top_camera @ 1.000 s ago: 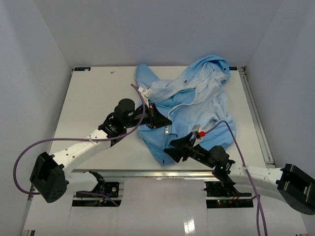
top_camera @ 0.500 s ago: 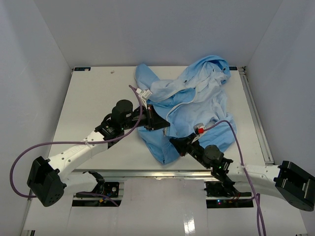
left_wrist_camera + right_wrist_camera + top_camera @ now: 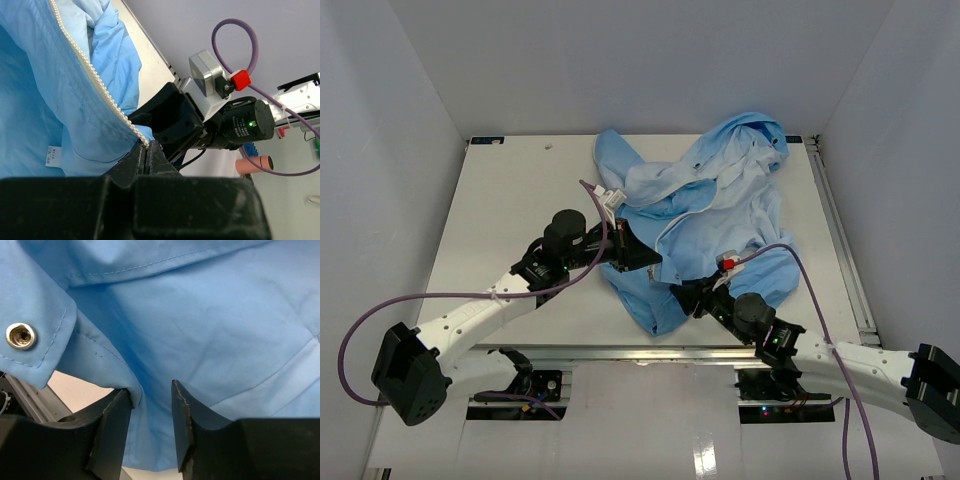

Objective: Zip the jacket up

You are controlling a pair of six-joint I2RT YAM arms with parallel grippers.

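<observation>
The light blue jacket [image 3: 720, 200] lies crumpled at the table's middle and far right. My left gripper [image 3: 647, 258] is shut on the jacket's lower front edge, at the end of the pale zipper strip [image 3: 95, 75]; the strip's end runs into the closed jaws in the left wrist view [image 3: 144, 150]. My right gripper [image 3: 686, 297] is open at the jacket's near hem, just right of the left one. In the right wrist view [image 3: 150, 400] a fold of blue fabric [image 3: 200, 330] hangs between its parted fingers. A metal snap [image 3: 21, 336] sits on a flap to the left.
The jacket's hood and sleeves [image 3: 620, 165] are bunched toward the far wall. A rail [image 3: 840, 230] runs along the table's right edge. The two grippers are very close together; the right arm's camera and purple cable [image 3: 235, 55] fill the left wrist view.
My right gripper has moved forward and right, up to the jacket's hem beside the left gripper. My left gripper has shifted slightly toward the near side, still holding the fabric.
</observation>
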